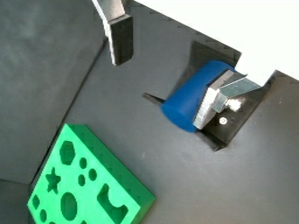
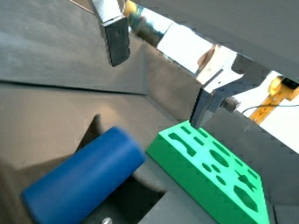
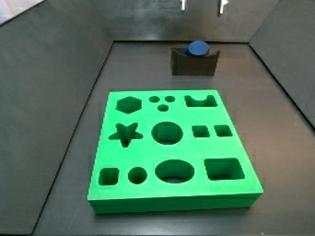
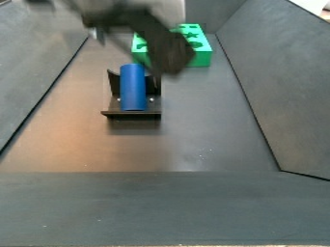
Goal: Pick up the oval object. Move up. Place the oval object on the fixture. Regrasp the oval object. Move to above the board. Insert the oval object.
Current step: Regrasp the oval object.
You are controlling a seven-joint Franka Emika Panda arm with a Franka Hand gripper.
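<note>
The oval object (image 3: 196,48), a smooth solid blue peg with flat ends, lay in the curved notch of the dark fixture (image 3: 194,64) at the far end of the floor. Nearer stood the board (image 3: 172,146), a bright green slab with star, circle, square and hexagon cut-outs. My gripper (image 3: 204,5) hung above the fixture, fingers (image 1: 121,39) spread and holding nothing.

Blue oval object (image 3: 196,47), dark grey fixture (image 3: 193,64), bright green board (image 3: 172,147), silver-fingered claw (image 1: 173,51).
</note>
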